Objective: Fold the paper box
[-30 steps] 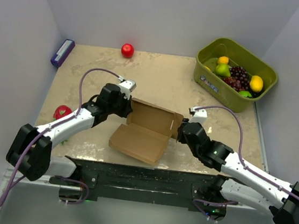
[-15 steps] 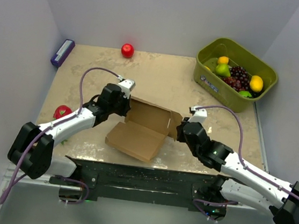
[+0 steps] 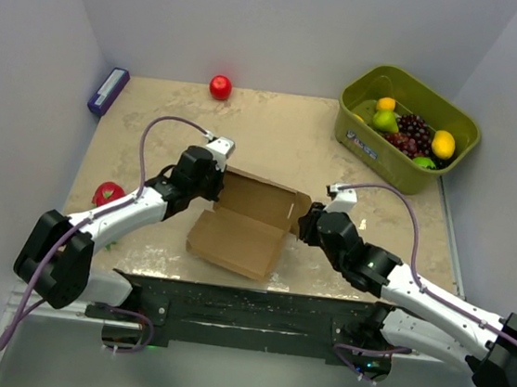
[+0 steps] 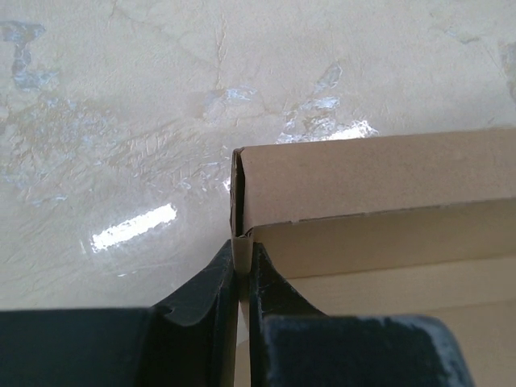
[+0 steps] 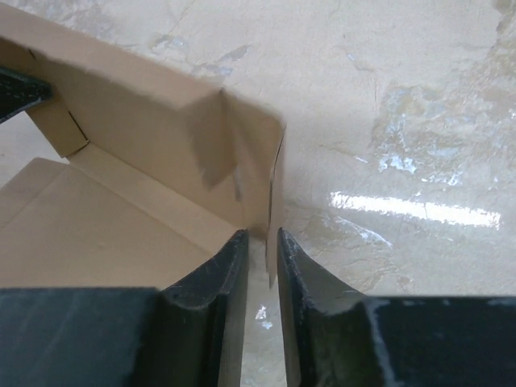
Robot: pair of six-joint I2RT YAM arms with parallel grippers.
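The paper box is plain brown cardboard, lying half folded mid-table with its back wall raised and a flat panel toward the near edge. My left gripper is at the box's left back corner. In the left wrist view, the left gripper is shut on a small cardboard tab of the box. My right gripper is at the box's right corner. In the right wrist view, the right gripper has its jaws slightly open around the upright side-wall edge of the box.
An olive-green bin of fruit stands at the back right. A red apple lies at the back, a purple block at the back left, and a red object beside the left arm. The black base plate runs along the near edge.
The box has shifted slightly left and its right wall stands closer in. My right gripper has edged left with it. The left gripper keeps its hold.
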